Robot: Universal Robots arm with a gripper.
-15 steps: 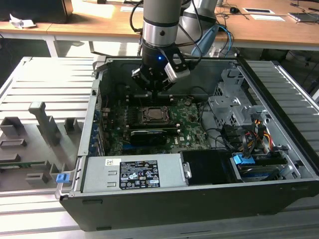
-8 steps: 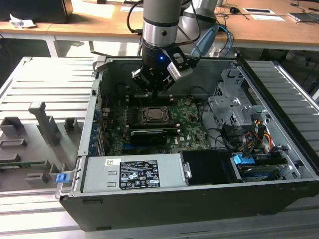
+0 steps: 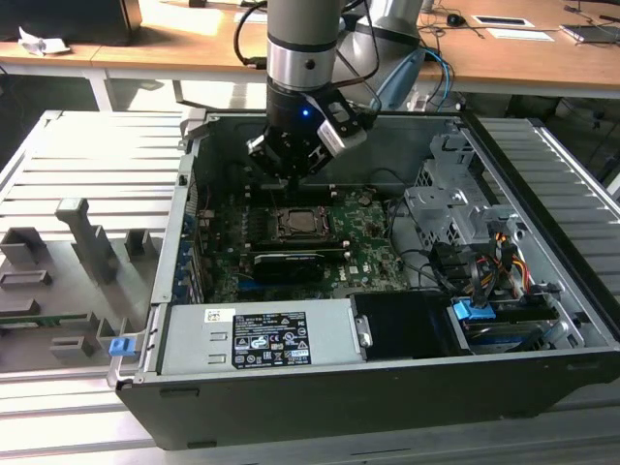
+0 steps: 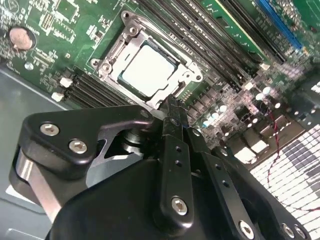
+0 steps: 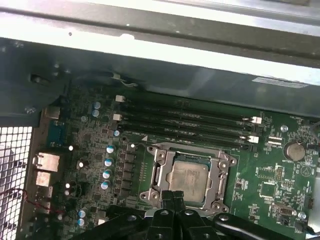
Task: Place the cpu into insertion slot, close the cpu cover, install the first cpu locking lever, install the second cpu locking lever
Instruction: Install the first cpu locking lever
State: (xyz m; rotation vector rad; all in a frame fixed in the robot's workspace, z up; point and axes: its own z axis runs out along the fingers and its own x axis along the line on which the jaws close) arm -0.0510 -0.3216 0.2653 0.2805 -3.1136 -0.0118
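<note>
The cpu [image 4: 148, 70] lies flat in the insertion slot [image 3: 281, 215] on the green board, its pale metal top showing in both wrist views [image 5: 190, 177]. The silver cpu cover [image 4: 114, 52] is folded down around it, and the chip shows through the cover's square window [image 5: 159, 172]. My gripper [image 3: 291, 160] hangs over the board just behind the socket in the exterior view. Its black fingertips [image 4: 172, 105] are pressed together at the socket's edge [image 5: 173, 197], with nothing visible between them. I cannot make out how the locking levers stand.
Black memory slots [image 5: 185, 120] run beside the socket. A grey power supply box [image 3: 257, 339] fills the case's front, and a drive cage with cables [image 3: 475, 252] crowds the exterior view's right. The case wall [image 5: 150, 55] rises close behind. Grey fixture blocks [image 3: 87, 242] stand outside.
</note>
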